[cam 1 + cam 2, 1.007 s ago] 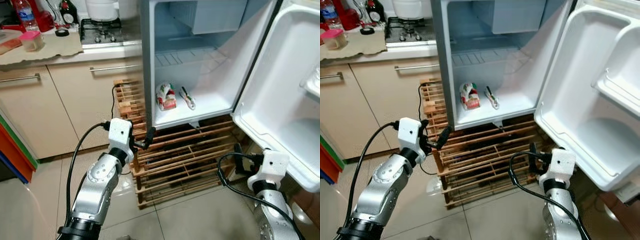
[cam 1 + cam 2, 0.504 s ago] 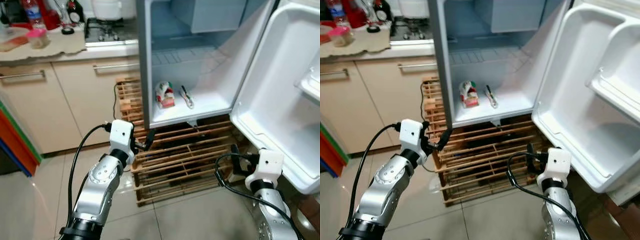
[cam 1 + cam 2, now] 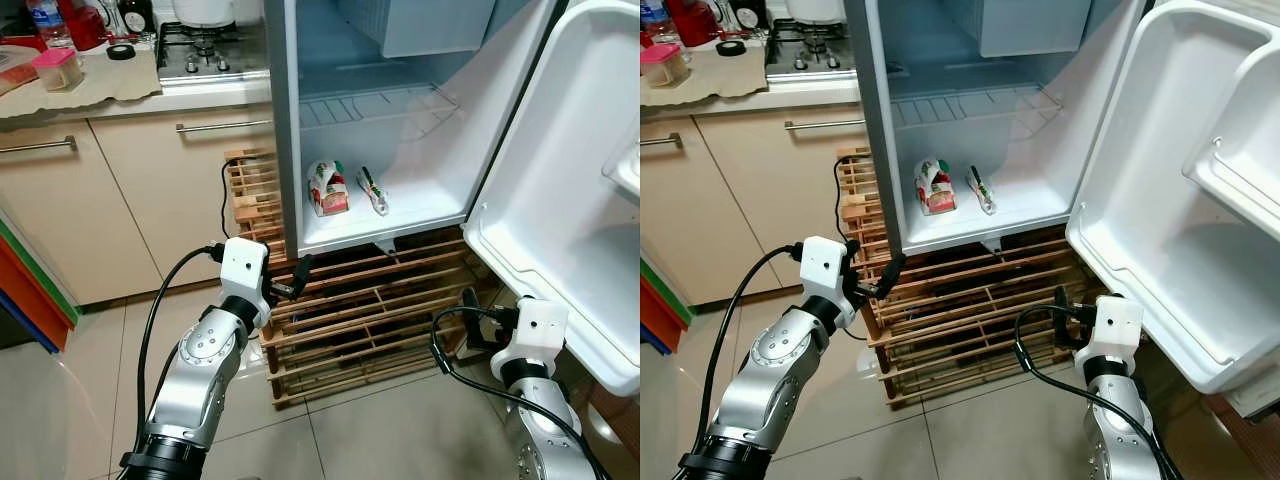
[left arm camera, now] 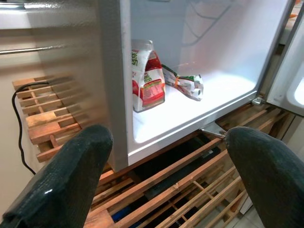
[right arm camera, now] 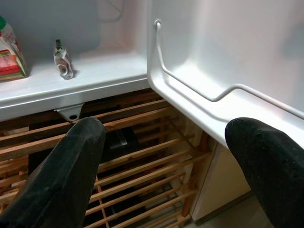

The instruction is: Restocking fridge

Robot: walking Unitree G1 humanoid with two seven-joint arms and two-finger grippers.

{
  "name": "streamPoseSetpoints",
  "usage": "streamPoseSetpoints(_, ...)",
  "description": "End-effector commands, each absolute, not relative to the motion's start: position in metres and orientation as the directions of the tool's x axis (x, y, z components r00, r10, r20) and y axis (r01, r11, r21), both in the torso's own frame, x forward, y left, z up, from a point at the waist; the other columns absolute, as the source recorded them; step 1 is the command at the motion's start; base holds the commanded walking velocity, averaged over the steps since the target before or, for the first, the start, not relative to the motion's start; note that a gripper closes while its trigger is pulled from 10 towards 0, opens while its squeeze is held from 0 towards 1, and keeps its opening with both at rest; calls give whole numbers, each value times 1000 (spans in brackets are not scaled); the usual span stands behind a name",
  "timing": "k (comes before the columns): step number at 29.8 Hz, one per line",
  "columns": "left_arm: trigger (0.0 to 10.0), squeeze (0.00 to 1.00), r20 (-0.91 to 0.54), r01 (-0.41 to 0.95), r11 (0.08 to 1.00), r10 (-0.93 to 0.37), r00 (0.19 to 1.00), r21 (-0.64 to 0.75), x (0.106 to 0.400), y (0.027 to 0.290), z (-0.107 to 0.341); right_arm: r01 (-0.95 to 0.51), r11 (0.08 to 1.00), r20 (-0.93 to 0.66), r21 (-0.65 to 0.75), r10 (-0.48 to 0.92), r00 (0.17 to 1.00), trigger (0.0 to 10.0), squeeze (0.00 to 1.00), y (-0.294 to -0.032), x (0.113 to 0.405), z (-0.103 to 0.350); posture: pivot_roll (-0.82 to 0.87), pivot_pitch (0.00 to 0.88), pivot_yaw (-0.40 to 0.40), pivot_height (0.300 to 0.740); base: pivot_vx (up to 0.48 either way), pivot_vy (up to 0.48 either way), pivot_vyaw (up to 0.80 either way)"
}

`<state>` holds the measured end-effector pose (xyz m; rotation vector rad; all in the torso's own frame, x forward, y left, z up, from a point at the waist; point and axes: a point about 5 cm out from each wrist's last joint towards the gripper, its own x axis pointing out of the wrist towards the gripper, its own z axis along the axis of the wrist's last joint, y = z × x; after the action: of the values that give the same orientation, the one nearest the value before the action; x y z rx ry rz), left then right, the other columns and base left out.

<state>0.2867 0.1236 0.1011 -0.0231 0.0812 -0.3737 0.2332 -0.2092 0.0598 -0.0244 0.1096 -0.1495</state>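
The small fridge (image 3: 282, 120) stands open on a wooden slatted pallet (image 3: 350, 310). Its door (image 3: 580, 190) is swung wide to the right. On the fridge floor stand a red and green food bag (image 3: 328, 188) (image 4: 145, 76) and a small wrapped packet (image 3: 373, 192) (image 4: 183, 81). My left gripper (image 3: 292, 283) is open and empty, held low just in front of the fridge's left front edge. My right gripper (image 3: 468, 318) is open and empty too, below the door's bottom corner.
Left of the fridge runs a beige cabinet (image 3: 130, 190) with a countertop holding a gas hob (image 3: 205, 55), a pink-lidded tub (image 3: 55, 70) and bottles. A black cable (image 3: 224, 200) hangs by the pallet. Tiled floor (image 3: 380, 430) lies in front.
The head camera has shifted and tilted slightly, so the whole scene sits a little differently. Both arms hold about the same pose; nothing in the fridge has moved.
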Motion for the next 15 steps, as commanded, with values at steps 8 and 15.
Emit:
streamPoseSetpoints(8,10000,0,-70,367,930,-368,927,-31,288,123,104,147,989,-103,-32,-150,983,10000,0,-209,235,62,41,0,9,740,0,0,0)
streamPoseSetpoints(15,10000,0,-77,338,941,-339,937,-37,295,121,104,143,989,-117,-27,-146,982,10000,0,-207,238,59,34,0,14,740,-91,-103,0)
